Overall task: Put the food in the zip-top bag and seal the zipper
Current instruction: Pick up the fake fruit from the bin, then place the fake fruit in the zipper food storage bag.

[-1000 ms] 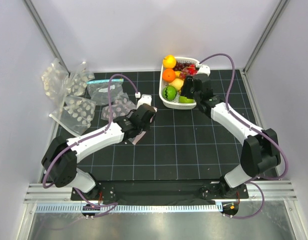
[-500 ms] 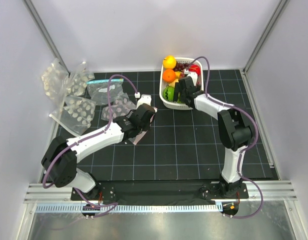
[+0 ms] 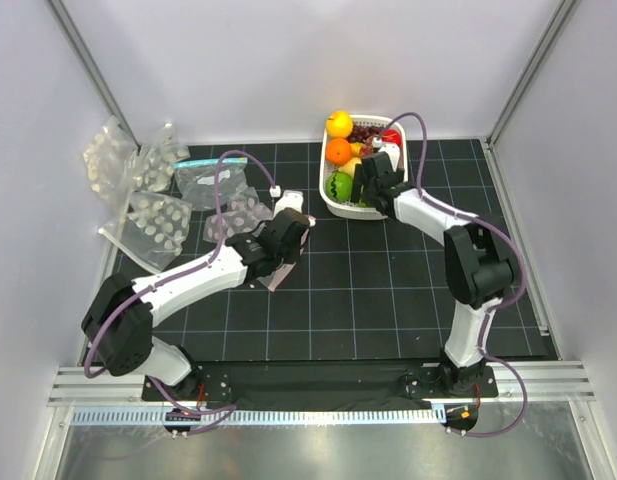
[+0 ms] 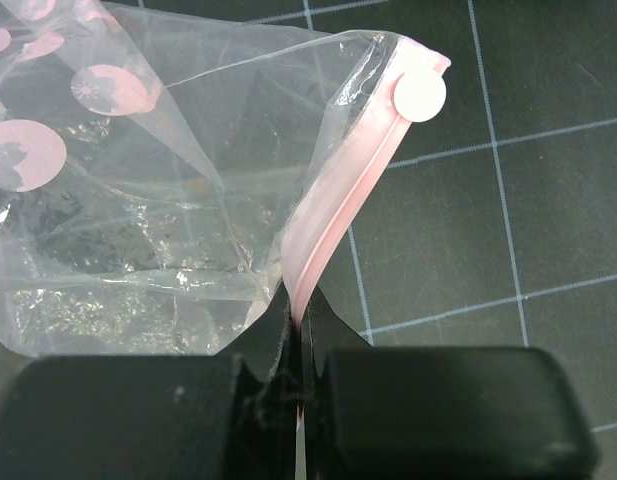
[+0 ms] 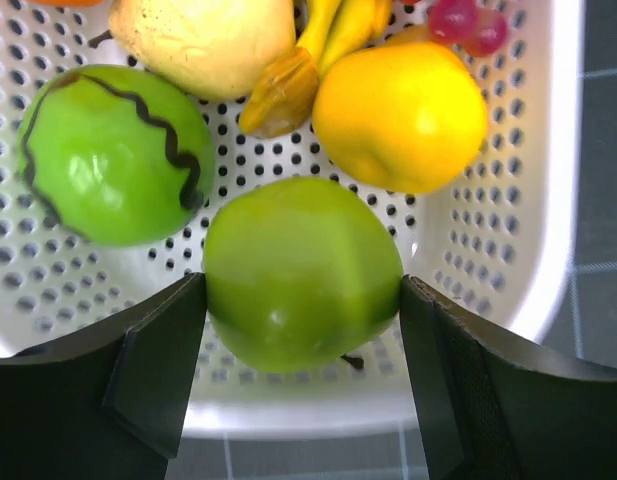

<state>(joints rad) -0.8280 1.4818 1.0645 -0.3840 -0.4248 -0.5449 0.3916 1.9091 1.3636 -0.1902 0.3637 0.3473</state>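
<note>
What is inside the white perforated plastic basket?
A smooth green apple, striped green fruit, yellow round fruit, banana, red grapes. Anything beneath them on the basket floor is covered.

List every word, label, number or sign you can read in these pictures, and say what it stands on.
No text can be read in any view.
White label on the teal-strip bag: too small to read.
Zip-top bag: only pale pink dots with a flower motif, no words.
Basket and fruit: no sticker or print visible.
</note>
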